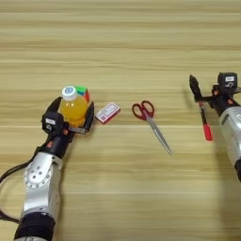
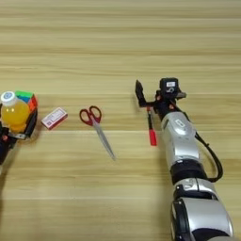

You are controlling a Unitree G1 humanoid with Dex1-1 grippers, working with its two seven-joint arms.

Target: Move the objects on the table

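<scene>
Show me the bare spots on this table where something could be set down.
Bare: the whole far table beyond the items, and the near stretch between the two arms, below the scissors. Crowded: the left, where the left gripper brackets the bottle beside the cube and box; and the right gripper over the pen.
</scene>
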